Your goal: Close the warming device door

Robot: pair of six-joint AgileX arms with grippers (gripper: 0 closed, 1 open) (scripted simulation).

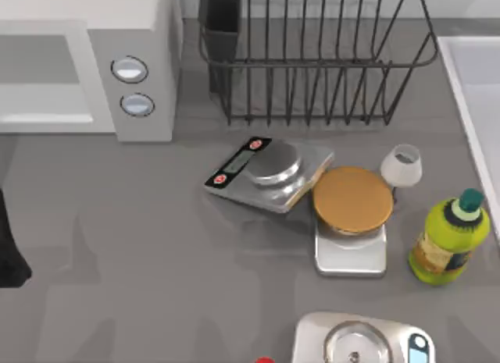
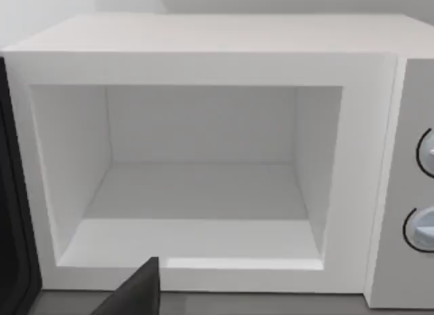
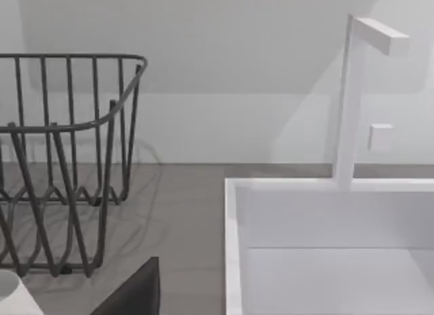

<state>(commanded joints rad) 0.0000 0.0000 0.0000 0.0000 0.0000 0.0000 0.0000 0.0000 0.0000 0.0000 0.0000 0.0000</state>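
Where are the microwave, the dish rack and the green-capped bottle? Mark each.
microwave [image 2: 203, 37], left wrist view, white top.
dish rack [image 1: 312, 62], top view, front wire rim.
bottle [image 1: 449, 242], top view, yellow body.

A smooth grey desk [image 1: 141, 246] spreads under even, soft light, with faint shadows lying on it. Behind it rises a plain white wall [image 3: 224, 71]. At the desk's right edge sits a white sink [image 3: 325, 247] with a slim white tap [image 3: 347, 98] standing upright.
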